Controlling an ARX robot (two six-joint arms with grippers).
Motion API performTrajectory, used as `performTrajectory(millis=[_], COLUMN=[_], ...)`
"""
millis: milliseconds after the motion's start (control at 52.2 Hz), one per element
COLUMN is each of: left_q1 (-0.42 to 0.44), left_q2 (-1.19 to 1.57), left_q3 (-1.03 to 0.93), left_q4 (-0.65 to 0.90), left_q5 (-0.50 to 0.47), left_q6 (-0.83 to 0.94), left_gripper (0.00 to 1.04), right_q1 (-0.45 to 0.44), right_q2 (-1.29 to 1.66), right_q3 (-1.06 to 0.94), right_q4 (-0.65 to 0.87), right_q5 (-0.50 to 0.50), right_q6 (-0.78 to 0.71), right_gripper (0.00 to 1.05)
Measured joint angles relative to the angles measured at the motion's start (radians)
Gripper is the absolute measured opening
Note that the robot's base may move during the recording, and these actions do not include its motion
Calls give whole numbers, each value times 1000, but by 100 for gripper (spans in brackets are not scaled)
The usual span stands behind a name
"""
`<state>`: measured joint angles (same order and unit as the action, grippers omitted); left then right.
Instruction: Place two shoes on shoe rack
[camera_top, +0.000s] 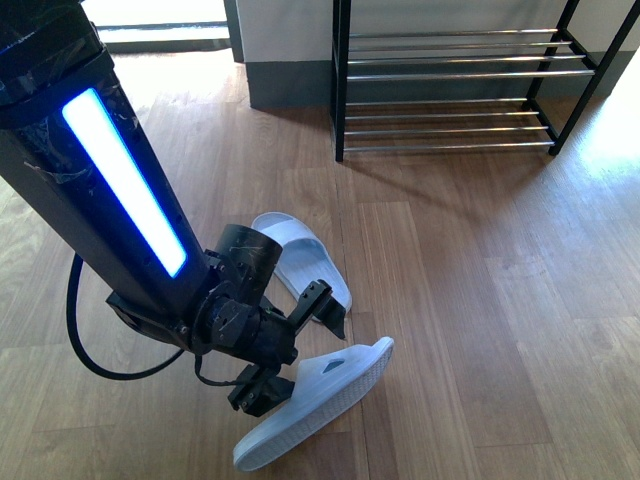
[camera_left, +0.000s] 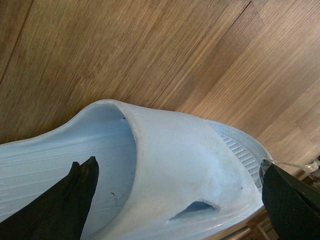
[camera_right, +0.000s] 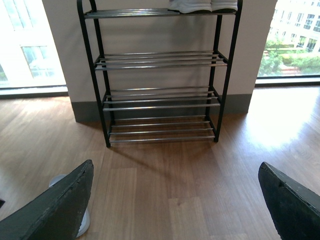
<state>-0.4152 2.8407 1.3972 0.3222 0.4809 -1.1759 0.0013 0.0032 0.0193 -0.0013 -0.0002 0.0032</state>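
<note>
Left end effector (camera_top: 298, 350): low in the front view, at 7 o'clock. Its jaws are spread wide w/ the near slide (camera_top: 320, 400) between them. In the left wrist view, 1 finger (camera_left: 75, 205) lies over the footbed behind the strap and the other (camera_left: 290, 200) sits just past the toe rim. Whether the pads press on the rubber cannot be told.

Right end effector (camera_right: 175, 165): not seen in the front view. In its own wrist view, 2 dark fingers (camera_right: 55, 210) are parted wide w/ nothing between them, above the floor (camera_right: 200, 200) and facing the shoe rack (camera_right: 160, 75).

Near slide: pale blue, 1-piece, w/ a side vent in the strap. It is tilted, toe toward 2 o'clock and heel toward 7 o'clock. Whether it is clear of the floor cannot be told.

Far slide (camera_top: 300, 262): same colour, flat on the wooden floor at 12 o'clock of the left end effector. It lies just beside the upper finger, w/ 1 end partly hidden by it.

Left arm (camera_top: 90, 190): black, enters from 10 o'clock, w/ a lit blue strip (camera_top: 125, 180) along it. A black cable (camera_top: 85, 340) loops beneath.

Shoe rack: black frame w/ silver rods, against the wall (camera_top: 285, 40) at 1 o'clock, well apart from both slides. The front view shows 2 tiers, the right wrist view 4. White-soled footwear (camera_right: 200, 5) sits on the top tier, cut by the frame edge.
</note>
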Motion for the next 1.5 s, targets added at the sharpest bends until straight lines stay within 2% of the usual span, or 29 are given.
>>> performTrajectory(millis=[115, 230, 537, 671, 805, 901, 1169, 1399, 1495], left_q1=[-8, -16, -21, -11, 8, -13, -74, -95, -110], left_q2=[0, 0, 0, 0, 0, 0, 1, 23, 45], left_q3=[4, 24, 23, 63, 82, 82, 81, 82, 85], left_q4=[-64, -196, -250, -360, -388, -389, -390, -410, -392], left_q5=[5, -11, -36, -174, -219, -185, -124, -170, -227], left_q6=[35, 103, 242, 477, 741, 886, 1043, 1182, 1287], left_gripper=[95, 95, 95, 95, 95, 95, 95, 95, 95], right_q1=[0, 0, 0, 0, 0, 0, 0, 0, 0], right_q2=[0, 0, 0, 0, 0, 0, 0, 0, 0], right_q3=[0, 0, 0, 0, 0, 0, 0, 0, 0], right_q4=[0, 0, 0, 0, 0, 0, 0, 0, 0], right_q5=[0, 0, 0, 0, 0, 0, 0, 0, 0], right_q6=[0, 0, 0, 0, 0, 0, 0, 0, 0], right_gripper=[96, 96, 96, 96, 96, 96, 96, 96, 96])
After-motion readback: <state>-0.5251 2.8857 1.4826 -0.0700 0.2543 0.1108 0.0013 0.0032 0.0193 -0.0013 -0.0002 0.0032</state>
